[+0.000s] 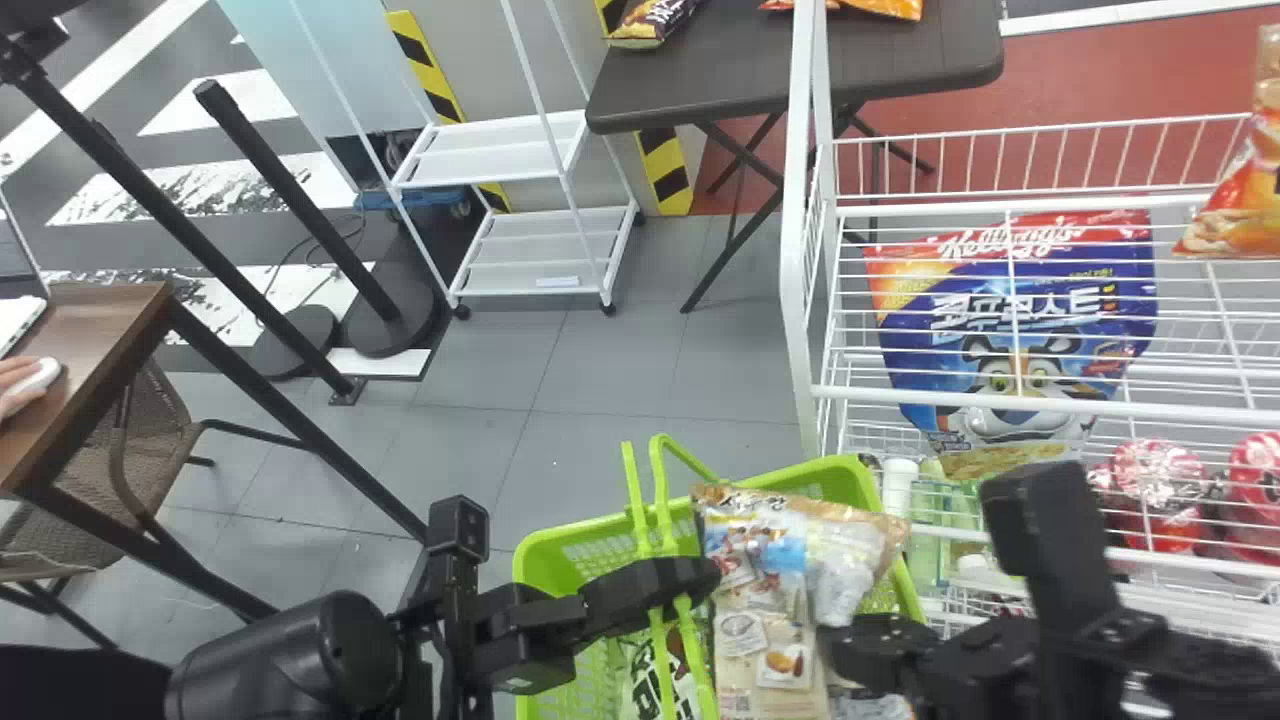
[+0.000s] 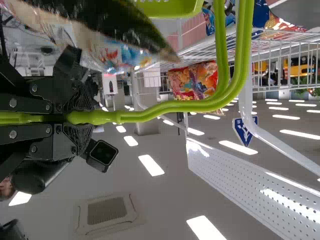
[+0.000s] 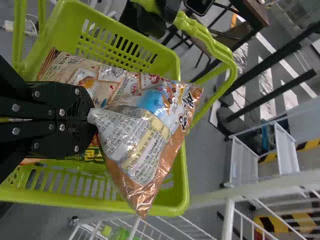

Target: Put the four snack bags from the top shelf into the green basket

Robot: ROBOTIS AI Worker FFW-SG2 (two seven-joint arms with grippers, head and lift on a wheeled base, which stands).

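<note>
The green basket (image 1: 560, 545) is at the bottom centre of the head view. My left gripper (image 1: 655, 595) is shut on its handle (image 1: 665, 500); in the left wrist view, too, the gripper (image 2: 75, 117) clamps the handle (image 2: 165, 107). Over the basket, my right gripper (image 1: 835, 645) pinches a shiny brown-and-white snack bag (image 1: 840, 545). The right wrist view has that gripper (image 3: 92, 120) shut on the bag (image 3: 145, 135), which hangs above the basket's far part. Beneath it lies a green-and-dark bag (image 1: 655, 680), inside the basket.
The white wire shelf (image 1: 800, 230) stands close on the basket's right, holding a large blue cereal bag (image 1: 1010, 320) and red packs (image 1: 1160, 480). An orange bag (image 1: 1235, 210) is at the upper right. Behind are a dark table (image 1: 780, 85) and a white trolley (image 1: 500, 165).
</note>
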